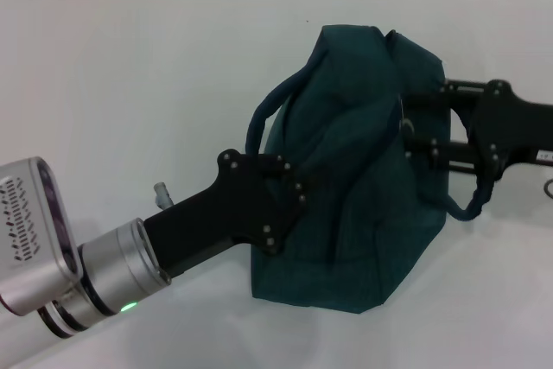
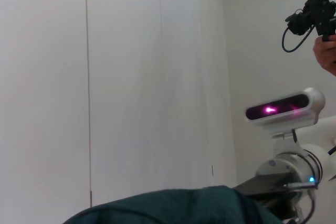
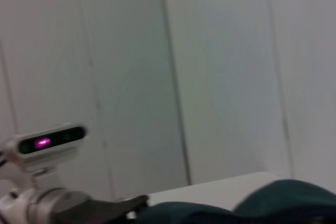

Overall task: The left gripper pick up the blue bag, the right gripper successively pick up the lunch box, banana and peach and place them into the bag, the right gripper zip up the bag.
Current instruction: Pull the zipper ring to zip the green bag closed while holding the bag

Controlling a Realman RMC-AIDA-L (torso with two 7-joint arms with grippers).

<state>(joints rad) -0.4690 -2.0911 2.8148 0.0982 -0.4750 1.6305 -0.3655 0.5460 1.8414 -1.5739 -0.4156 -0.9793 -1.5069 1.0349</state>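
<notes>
The bag (image 1: 346, 179) stands on the white counter (image 1: 130, 84), slumped, with its mouth gathered toward the top. No lunch box, banana or peach is in view, so we judge them already inside and the step in hand to be the zip-up.

The left gripper (image 1: 298, 192) is pressed into the near left flank of the bag, its fingers sunk in the fabric; we read it as clamped on the bag, holding it steady. The right gripper (image 1: 415, 140) is at the upper right side of the bag, fingers touching the fabric where the zipper line should run. Its fingers are still part open, not yet closed on the pull. One handle (image 1: 268, 114) arches on the left side; the other (image 1: 467, 205) hangs below the right gripper.

To do this step well:
- We keep the left gripper firm so the bag does not slide as the zipper is drawn.
- We pull along the zipper line, not upward, or the bag will lift and the fabric bunch.
- We keep the hanging handle out of the right gripper's path; it lies close enough to snag.
- We expect the soft fabric to fold into the zipper teeth, so the seam should be kept taut between the two grippers.

The wrist views show a strip of bag fabric and the robot's opposite arm; the left one also shows a person's hand holding a black device.
</notes>
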